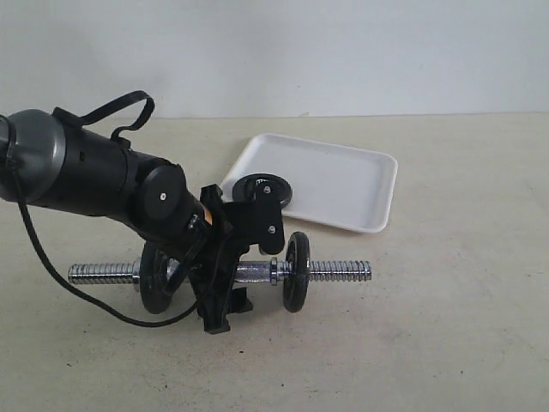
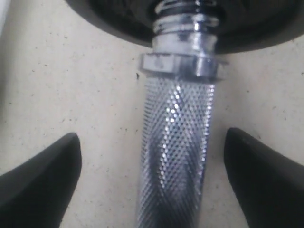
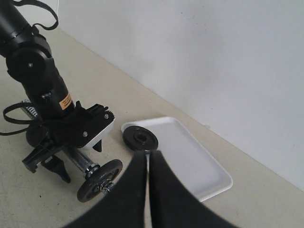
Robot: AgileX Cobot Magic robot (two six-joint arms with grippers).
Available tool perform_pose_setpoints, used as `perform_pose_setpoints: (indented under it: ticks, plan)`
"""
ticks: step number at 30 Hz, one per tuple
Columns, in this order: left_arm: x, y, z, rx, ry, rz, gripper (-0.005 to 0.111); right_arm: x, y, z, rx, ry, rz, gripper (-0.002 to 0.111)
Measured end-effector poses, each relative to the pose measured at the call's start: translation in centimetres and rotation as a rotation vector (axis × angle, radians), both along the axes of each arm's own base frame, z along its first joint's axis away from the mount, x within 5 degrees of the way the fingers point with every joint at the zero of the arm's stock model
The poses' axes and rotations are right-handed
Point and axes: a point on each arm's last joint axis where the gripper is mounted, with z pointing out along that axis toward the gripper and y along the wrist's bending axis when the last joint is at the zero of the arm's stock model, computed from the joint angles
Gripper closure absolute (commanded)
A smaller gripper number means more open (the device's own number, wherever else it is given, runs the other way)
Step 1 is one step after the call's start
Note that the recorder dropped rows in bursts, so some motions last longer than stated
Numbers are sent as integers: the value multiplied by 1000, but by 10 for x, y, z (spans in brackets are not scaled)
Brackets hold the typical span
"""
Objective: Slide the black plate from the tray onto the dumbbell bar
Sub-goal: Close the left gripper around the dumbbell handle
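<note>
So the left pincer (image 2: 152, 136) sits open astride the knurled middle of the dumbbell bar (image 2: 175, 161), one finger on each side with a clear gap, nothing clamped yet. The right pincer (image 3: 148, 155) hangs high over the bench (image 1: 446, 343), fingers pressed together and empty.

The black plate (image 3: 132, 140) lies flat in the tray (image 3: 194, 164), in the corner nearest the bar. In the exterior view the tray sits at about 1 o'clock from the bar's middle.

My take: close the left one squarely on the knurl first, since a round bar will probably roll otherwise. Keep it level, so the bare threaded end (image 1: 341, 271) at 3 o'clock stays put.

The right one then needs to open and take the plate by its rim. After that, stand it upright and line the hole up dead straight with the thread. Any tilt and I'd bet it snags on the threads before reaching the dark disc (image 1: 298, 270).
</note>
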Motion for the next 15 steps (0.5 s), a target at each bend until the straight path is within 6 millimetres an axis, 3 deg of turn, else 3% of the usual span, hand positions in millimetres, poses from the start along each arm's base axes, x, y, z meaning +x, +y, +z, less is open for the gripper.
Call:
perform_pose_setpoints:
  ticks: [15]
  plan:
    - [6,-5,-4,-52,-20,55,32,0,0,0,0,0,0,108]
